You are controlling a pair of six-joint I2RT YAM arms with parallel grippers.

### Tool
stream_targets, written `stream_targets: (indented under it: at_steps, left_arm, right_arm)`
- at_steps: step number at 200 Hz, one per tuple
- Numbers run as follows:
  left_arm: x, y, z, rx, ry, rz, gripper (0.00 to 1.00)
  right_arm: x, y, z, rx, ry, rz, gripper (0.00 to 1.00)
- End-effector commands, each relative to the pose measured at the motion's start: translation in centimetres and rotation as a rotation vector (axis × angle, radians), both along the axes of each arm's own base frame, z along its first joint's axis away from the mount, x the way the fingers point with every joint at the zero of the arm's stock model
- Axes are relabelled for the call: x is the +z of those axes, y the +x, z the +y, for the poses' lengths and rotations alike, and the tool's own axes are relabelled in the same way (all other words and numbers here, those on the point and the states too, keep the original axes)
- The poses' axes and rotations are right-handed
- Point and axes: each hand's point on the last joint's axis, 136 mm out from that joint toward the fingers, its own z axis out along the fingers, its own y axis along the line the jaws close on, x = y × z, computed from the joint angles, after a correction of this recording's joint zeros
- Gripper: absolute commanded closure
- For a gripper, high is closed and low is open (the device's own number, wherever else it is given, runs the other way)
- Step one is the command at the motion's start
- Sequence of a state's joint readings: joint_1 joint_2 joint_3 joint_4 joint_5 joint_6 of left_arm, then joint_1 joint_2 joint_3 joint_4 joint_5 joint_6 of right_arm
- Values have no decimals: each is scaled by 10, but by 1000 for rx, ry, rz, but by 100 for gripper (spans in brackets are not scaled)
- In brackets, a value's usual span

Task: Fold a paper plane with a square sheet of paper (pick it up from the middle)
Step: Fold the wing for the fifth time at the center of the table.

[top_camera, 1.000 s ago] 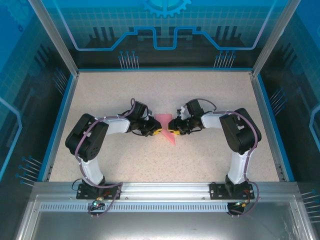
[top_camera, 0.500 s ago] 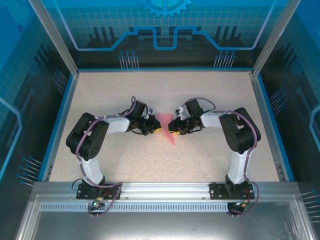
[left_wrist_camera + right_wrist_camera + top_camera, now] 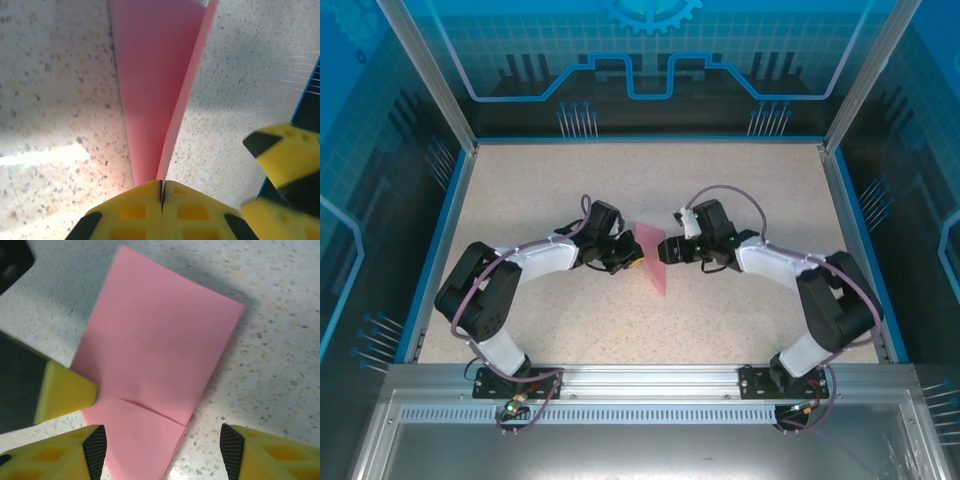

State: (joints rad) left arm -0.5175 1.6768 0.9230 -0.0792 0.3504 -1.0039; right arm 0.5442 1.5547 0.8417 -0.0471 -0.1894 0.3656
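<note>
Two left fingers [image 3: 132,212] pinched the paper plane [image 3: 150,75]; the right fingers [image 3: 265,455] stood open and should press it flat.

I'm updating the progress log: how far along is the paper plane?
Done: the paper is already folded into a narrow pointed wedge with layered flaps. In hand: the left claw is shut, pinching the paper's edge; the right claw stands open over it, gripping nothing. Left: no spread wings show, so the wing folds probably remain.
</note>
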Motion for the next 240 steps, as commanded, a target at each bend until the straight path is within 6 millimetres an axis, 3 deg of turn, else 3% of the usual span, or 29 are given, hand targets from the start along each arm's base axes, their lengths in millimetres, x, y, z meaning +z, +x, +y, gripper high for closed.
stream_targets:
  at_steps: [1, 19, 49, 86, 147, 167, 240]
  left_arm:
    - [1, -3, 3, 76, 56, 42, 100]
    - [1, -3, -2, 68, 59, 55, 100]
    - [1, -4, -5, 64, 58, 67, 100]
    - [1, -4, -7, 62, 52, 83, 100]
    - [0, -6, -5, 70, 62, 98, 100]
    - [0, -6, -5, 72, 61, 99, 100]
    - [7, 0, 0, 95, 38, 106, 98]
  right_arm:
    - [-5, -4, -4, 57, -213, -240, 36]
    - [-4, -13, 7, 100, -236, -340, 37]
    - [-19, -29, 20, 172, -271, -420, 38]
    - [-21, -36, 41, 250, -299, -569, 41]
    - [-24, -17, 38, 174, -308, -606, 53]
    - [-28, -18, 39, 200, -308, -605, 56]
    - [-43, -23, 37, 265, -365, -592, 82]
